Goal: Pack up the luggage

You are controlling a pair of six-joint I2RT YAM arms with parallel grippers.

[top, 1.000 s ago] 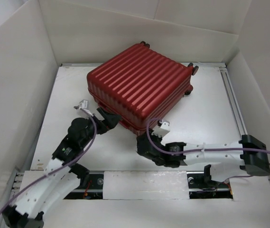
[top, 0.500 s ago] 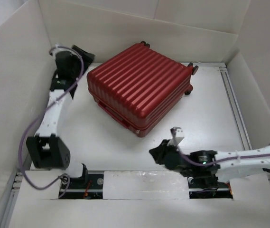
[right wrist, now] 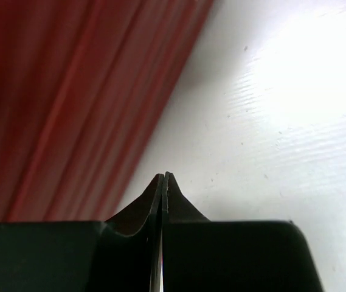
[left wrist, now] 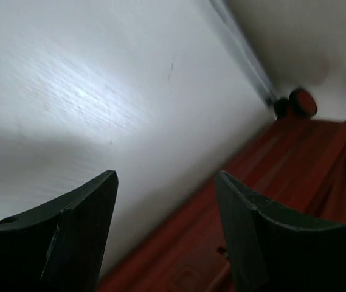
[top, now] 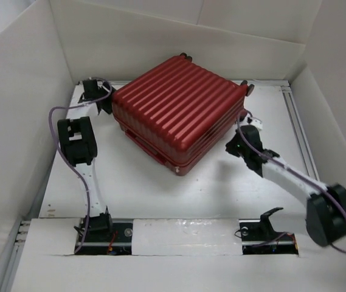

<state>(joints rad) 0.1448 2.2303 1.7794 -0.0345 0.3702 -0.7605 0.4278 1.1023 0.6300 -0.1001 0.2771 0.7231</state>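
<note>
Now the luggage (top: 179, 112) lies closed and flat toward the back of the table (top: 245, 182). The left gripper (left wrist: 166, 182), jaws parted and empty, sits at its left corner. The right gripper (right wrist: 162, 176), fingers pressed together on nothing, is beside its right side.

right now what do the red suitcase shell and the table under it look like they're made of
The luggage: probably hard moulded plastic, red with a soft sheen; its stiff parallel ribs catch light evenly. The table: likely white painted or laminated board, smooth and slightly glossy; the wrist views show a glare patch and fine streaks.
</note>
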